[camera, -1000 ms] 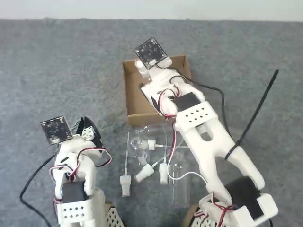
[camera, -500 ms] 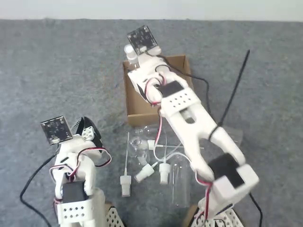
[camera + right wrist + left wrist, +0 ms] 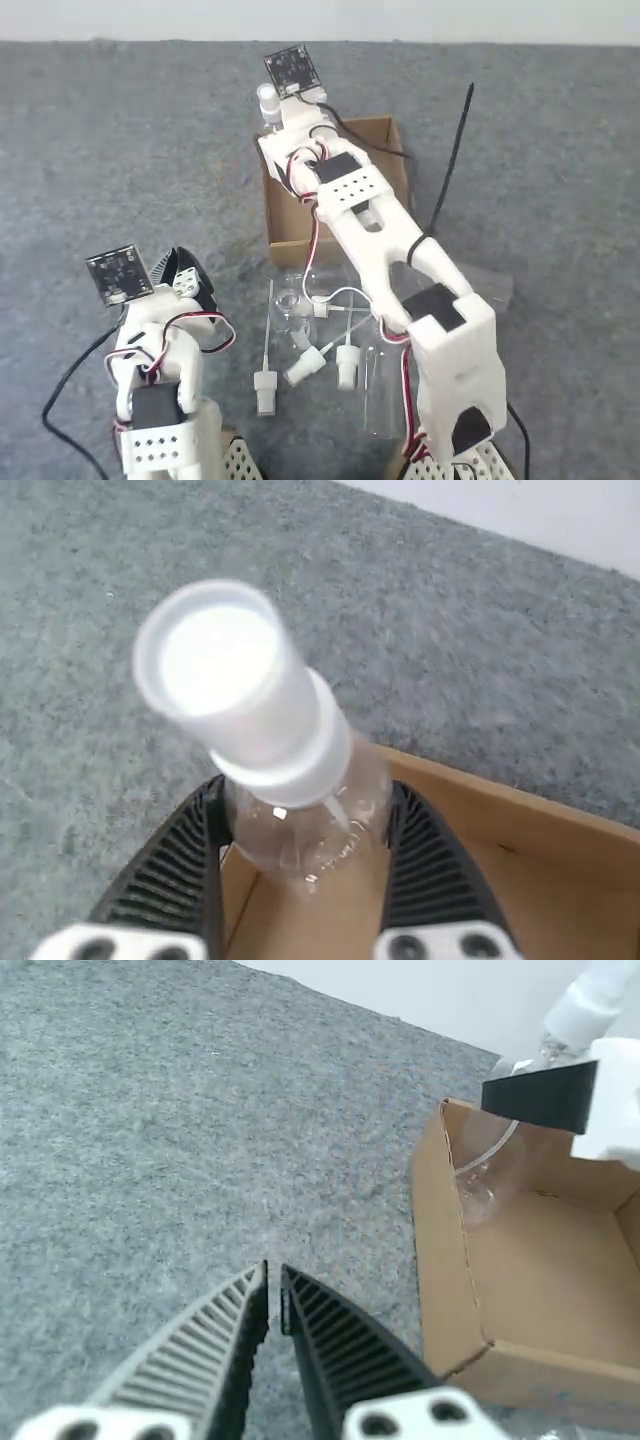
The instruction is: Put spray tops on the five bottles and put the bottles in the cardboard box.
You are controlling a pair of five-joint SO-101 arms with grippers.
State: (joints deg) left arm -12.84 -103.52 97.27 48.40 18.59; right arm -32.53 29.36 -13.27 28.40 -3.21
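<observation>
White arms [image 3: 390, 240], black ribbed jaws

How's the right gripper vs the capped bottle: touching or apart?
Touching. The right wrist view shows the right gripper shut on the bottle, its fingers pressed against both sides just below the white spray top.

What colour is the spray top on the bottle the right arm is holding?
The spray top is white, on a clear bottle; the right wrist view shows it best.
</observation>
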